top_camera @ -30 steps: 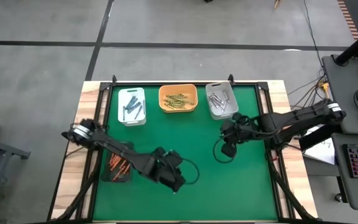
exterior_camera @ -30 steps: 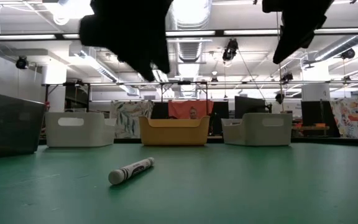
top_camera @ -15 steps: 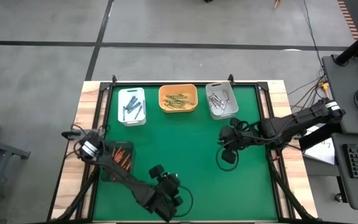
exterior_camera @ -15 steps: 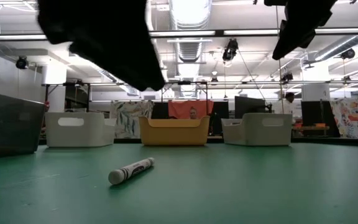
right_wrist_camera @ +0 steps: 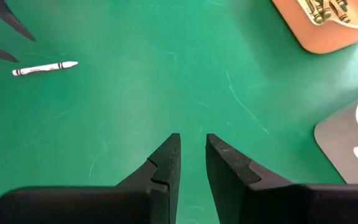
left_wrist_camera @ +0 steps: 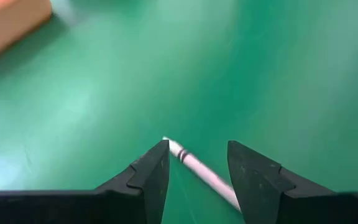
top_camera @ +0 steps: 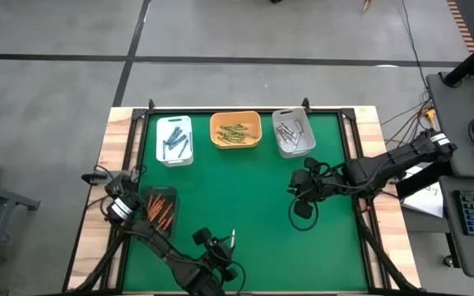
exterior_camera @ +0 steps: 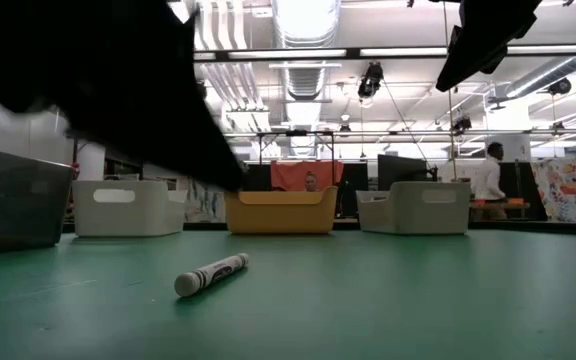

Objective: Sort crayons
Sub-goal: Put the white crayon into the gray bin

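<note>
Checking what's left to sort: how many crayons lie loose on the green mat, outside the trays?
1: a white crayon near the mat's front edge, below the left gripper's open fingers. The arms may hide others.

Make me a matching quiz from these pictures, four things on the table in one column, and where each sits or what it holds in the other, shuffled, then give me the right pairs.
Things:
1. white crayon
2. orange tray
3. dark tray
4. left gripper

Places or states:
A. at the mat's left edge, holding red-orange crayons
B. in the middle of the back row, holding yellow-olive crayons
C. lying loose on the green mat near the front edge
D. open, fingers above the loose crayon, not yet around it

Pairs: 1-C, 2-B, 3-A, 4-D
</note>
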You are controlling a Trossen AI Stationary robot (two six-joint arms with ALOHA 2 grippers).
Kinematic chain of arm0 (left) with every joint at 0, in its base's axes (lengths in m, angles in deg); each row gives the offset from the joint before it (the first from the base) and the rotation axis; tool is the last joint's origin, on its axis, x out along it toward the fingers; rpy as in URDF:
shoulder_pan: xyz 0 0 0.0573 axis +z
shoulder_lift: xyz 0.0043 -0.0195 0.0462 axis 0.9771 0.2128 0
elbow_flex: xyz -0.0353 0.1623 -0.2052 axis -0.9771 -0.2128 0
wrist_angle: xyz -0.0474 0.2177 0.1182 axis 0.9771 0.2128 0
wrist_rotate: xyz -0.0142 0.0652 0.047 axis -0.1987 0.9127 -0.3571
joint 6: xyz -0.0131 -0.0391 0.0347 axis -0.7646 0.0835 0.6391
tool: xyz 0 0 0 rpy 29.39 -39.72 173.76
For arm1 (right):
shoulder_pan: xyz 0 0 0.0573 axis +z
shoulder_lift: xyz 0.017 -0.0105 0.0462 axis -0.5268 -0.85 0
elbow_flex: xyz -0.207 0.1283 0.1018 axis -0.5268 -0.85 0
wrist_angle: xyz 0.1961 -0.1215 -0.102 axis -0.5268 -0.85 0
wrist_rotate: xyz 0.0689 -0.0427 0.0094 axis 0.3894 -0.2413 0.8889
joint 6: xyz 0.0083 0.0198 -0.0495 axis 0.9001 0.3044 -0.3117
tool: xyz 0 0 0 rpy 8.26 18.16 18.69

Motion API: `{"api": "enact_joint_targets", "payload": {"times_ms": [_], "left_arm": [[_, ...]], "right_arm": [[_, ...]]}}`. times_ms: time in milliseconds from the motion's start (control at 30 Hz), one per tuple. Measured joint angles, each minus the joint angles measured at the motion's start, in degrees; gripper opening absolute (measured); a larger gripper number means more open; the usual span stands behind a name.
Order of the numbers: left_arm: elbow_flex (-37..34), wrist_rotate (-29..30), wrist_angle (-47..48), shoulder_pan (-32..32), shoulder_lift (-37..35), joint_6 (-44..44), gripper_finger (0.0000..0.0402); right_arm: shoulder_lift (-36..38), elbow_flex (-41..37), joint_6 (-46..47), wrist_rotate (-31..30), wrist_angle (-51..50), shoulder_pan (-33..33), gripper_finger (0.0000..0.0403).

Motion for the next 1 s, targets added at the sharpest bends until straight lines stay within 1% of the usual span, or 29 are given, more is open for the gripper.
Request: {"api": "enact_joint_targets", "payload": {"times_ms": [267, 433, 533, 833, 1000], "left_arm": [[-0.1, -1.0, -0.2, 0.1, 2.9, -7.0, 0.0145], [0.0, -1.1, -1.2, 0.1, 3.2, -7.2, 0.0145], [-0.2, -2.3, -1.3, 0.3, 3.6, -7.2, 0.0145], [-0.3, -3.3, -4.2, 0.8, 5.5, -7.1, 0.0144], [-0.3, -4.7, -3.7, 0.7, 5.6, -7.8, 0.0123]], "right_arm": [[0.0, 0.0, 0.3, -0.8, 0.0, 0.0, 0.0064], [0.0, -0.1, 0.3, -0.9, 0.0, 0.0, 0.0064], [0.0, -0.2, 0.3, -0.9, 0.2, 0.0, 0.0063], [0.0, -0.2, 0.5, -0.9, 0.3, 0.0, 0.0063], [0.0, -0.2, 0.5, -0.9, 0.3, 0.0, 0.0065]]}}
